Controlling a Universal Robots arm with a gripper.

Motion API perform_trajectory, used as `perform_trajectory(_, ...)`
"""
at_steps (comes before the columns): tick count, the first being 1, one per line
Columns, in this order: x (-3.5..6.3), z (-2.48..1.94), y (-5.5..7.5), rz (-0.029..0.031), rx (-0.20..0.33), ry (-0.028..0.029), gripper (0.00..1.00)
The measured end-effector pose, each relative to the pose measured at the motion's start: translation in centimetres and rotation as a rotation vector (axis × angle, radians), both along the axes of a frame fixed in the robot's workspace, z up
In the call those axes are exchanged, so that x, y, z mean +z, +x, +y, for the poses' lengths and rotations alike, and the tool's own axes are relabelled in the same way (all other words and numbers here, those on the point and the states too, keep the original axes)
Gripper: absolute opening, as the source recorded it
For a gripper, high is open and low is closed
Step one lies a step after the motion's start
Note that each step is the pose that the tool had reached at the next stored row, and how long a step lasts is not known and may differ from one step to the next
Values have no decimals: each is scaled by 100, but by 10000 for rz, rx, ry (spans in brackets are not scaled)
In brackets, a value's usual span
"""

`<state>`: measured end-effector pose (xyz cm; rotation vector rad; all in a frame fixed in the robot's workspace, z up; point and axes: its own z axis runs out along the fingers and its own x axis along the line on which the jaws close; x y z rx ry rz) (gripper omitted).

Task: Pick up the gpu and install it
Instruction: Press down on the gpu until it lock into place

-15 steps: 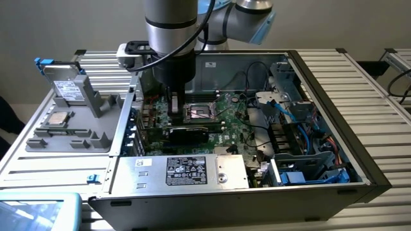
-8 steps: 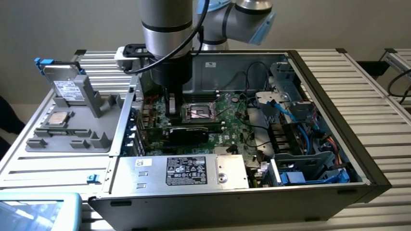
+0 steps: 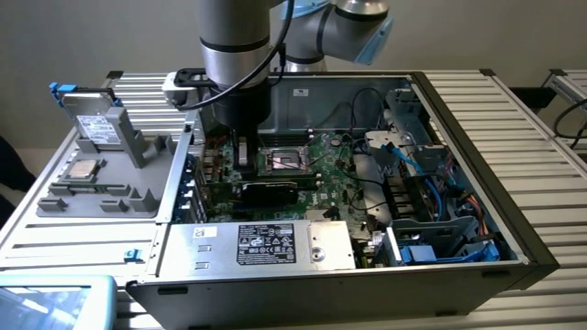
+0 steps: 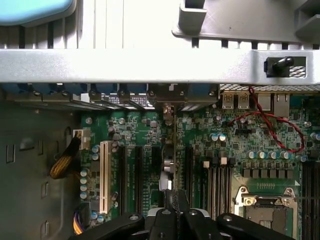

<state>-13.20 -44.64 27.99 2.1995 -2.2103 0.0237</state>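
GPU (image 3: 266,188) is down inside the open PC case (image 3: 477,96) right now, standing on edge across the motherboard (image 3: 326,172), just in front of the empty CPU socket (image 3: 284,160) as the exterior view has it. From my wrist view I'm looking straight down its top edge (image 4: 170,165), a thin line running between the black expansion slots, with the white PCI slot (image 4: 105,175) off to one side. My gripper (image 3: 244,159) is pinched shut on that top edge, jaws basically as closed as they get, so I've got hold of the card and nothing else. Handling-wise, I'd guess it's light and stiff, but not something to muscle around: bare circuit board, little components, and a connector edge that won't like being skewed. Gripping the upper edge near the middle seems the sane spot, so it stays square to the slot instead of tipping. Hard drive (image 3: 95,124) is sitting over in the gray parts tray (image 3: 55,206), well clear of all this.
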Motion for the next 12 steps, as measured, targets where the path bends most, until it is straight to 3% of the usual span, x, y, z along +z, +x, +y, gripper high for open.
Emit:
perform_trajectory(2,-18,11,-5,-25,-2,-51,12)
perform_trajectory(6,-46,24,-14,-78,-2,-253,12)
perform_trajectory(12,-118,26,-38,-266,-4,-281,12)
